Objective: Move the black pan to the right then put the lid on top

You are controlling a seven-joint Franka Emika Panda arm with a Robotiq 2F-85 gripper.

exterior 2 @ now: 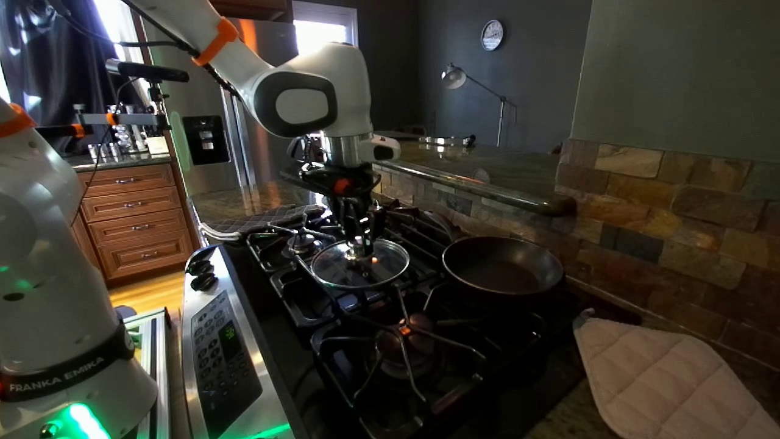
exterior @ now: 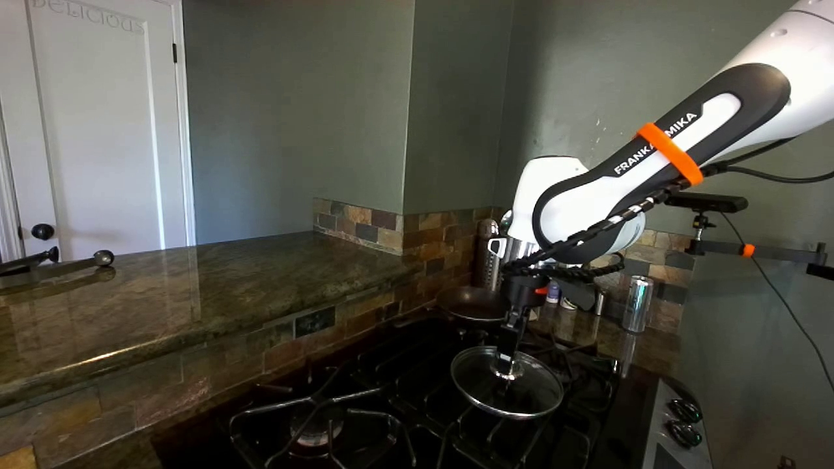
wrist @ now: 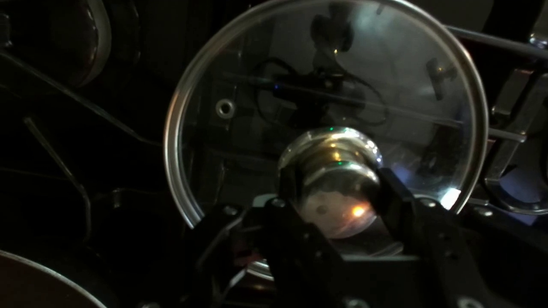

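1. Where the gripper [wrist: 338,184] hangs over the stove [exterior 2: 518,378], its two fingers [wrist: 396,201] are clamped on the shiny knob [wrist: 338,209] of the lid [exterior: 508,394].
2. Beneath the round glass spread black grates [exterior: 345,396]; whether the lid touches them, I cannot tell.
3. Near the lid but apart from it, the black pan [exterior 2: 503,268] sits on the stove's wall side, close to a backsplash [exterior 2: 631,198] of mottled stone tile.
4. A steel control panel [exterior 2: 225,356] fronts the stove, and a pale quilted pot holder [exterior 2: 664,372] lies across the stove from it.
5. Above the backsplash stretches a glossy stone ledge [exterior: 228,280]; beyond is a white door [exterior: 98,130] lettered "DELICIOUS".
6. Farther off I see a round clock [exterior 2: 492,35] on a grey wall [exterior 2: 530,79], a lamp [exterior 2: 454,77], a steel fridge [exterior 2: 207,97] and wooden drawers [exterior 2: 131,213].
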